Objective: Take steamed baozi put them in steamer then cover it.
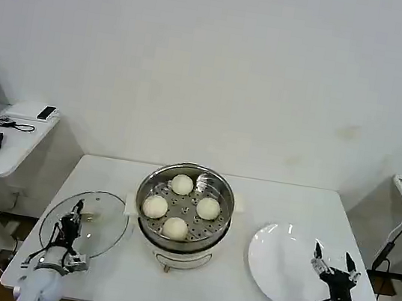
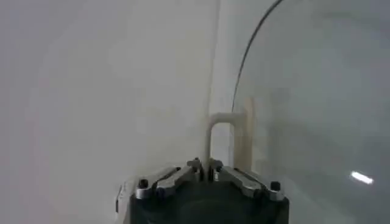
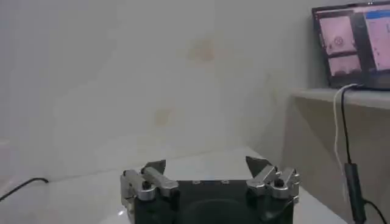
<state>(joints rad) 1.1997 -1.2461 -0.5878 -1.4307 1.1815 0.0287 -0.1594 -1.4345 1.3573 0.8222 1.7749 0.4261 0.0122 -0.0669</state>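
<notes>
Now left gripper [image 1: 74, 216] is clamping the round clear glass lid's [image 1: 104, 215] cream handle [image 2: 220, 131] near the bench's left edge, readying to cover the shiny steel steamer [image 1: 185, 207] holding four cream-white buns [image 1: 181, 185]; right gripper [image 1: 334, 263] is idling open over the flat white plate [image 1: 278, 264].

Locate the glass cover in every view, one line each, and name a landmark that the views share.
Head view: the cover is left of the steamer, with the left gripper at it.
Left wrist view: its glass and metal rim run past the closed jaws, the cream handle straight ahead.
Right wrist view: not in it.
Shared landmark: the cream handle.
</notes>
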